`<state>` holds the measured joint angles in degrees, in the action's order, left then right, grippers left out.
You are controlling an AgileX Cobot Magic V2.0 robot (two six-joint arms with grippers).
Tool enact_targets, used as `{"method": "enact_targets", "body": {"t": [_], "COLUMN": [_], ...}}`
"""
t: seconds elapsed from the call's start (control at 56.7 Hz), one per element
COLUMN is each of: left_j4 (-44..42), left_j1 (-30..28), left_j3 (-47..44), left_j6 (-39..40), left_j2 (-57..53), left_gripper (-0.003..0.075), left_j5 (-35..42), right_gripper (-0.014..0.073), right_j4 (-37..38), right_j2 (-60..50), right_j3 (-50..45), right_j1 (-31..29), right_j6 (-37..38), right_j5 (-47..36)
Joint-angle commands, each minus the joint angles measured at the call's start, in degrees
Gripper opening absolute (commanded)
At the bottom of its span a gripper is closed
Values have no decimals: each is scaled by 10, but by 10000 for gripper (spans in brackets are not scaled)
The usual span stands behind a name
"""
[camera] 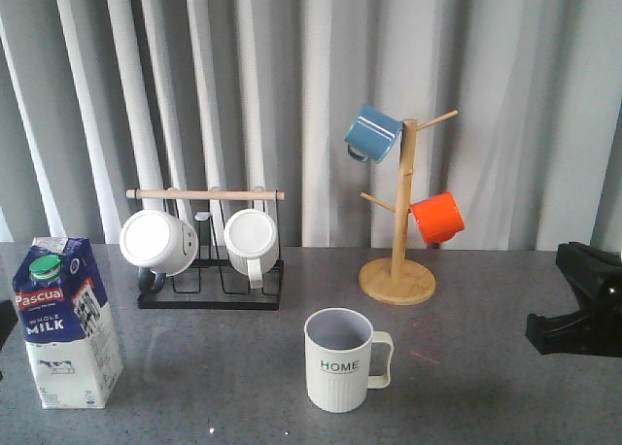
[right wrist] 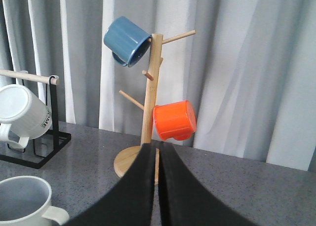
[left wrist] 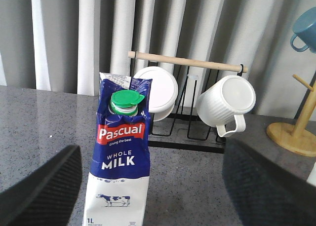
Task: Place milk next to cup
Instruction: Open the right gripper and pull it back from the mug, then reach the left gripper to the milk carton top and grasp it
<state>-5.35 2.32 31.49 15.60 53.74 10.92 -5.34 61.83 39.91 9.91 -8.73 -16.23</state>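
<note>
The milk [camera: 66, 324] is a blue and white Pascual carton with a green cap, upright at the table's front left. In the left wrist view the milk [left wrist: 121, 157] stands between the wide-open fingers of my left gripper [left wrist: 152, 154], nearer the left finger [left wrist: 42, 186], with neither finger touching it. The left gripper is almost out of the front view. The cup [camera: 340, 359] is a cream ribbed mug marked HOME, at front centre with its handle to the right, well right of the milk. Its rim also shows in the right wrist view [right wrist: 24, 201]. My right gripper [right wrist: 157, 149] is shut and empty at the right edge [camera: 573, 314].
A black wire rack [camera: 209, 288] with a wooden bar holds two white mugs at the back left. A wooden mug tree [camera: 398, 270] at the back right carries a blue mug [camera: 372, 132] and an orange mug [camera: 437, 218]. Grey curtains hang behind the table.
</note>
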Motion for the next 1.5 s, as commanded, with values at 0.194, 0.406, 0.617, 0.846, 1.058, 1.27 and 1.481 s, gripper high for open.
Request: {"method": "enact_targets", "body": {"t": [0.194, 0.406, 0.617, 0.846, 1.058, 1.27, 1.481], "left_j4": [1, 1, 1, 1, 1, 1, 2], "left_j1": [1, 1, 1, 1, 1, 1, 1], "left_j3": [20, 20, 20, 20, 25, 128, 240], "left_j6": [6, 6, 6, 6, -2, -75, -88], "left_j2": [-4, -4, -4, -4, -3, 55, 157], "left_gripper": [570, 570, 570, 570, 570, 576, 584], "left_j5": [46, 46, 50, 53, 91, 50, 30], "right_gripper": [-8, -8, -8, -8, -8, -8, -8], "right_j4": [4, 4, 4, 4, 4, 4, 4], "right_j2": [-23, -23, -23, -23, -23, -23, -23], "right_j3": [13, 12, 12, 12, 12, 12, 12], "right_j1": [-2, -2, -2, -2, -2, -2, -2], "right_j6": [-6, -6, -6, -6, -6, -6, -6], "right_j5": [-38, -30, -30, -30, -30, -30, -30]}}
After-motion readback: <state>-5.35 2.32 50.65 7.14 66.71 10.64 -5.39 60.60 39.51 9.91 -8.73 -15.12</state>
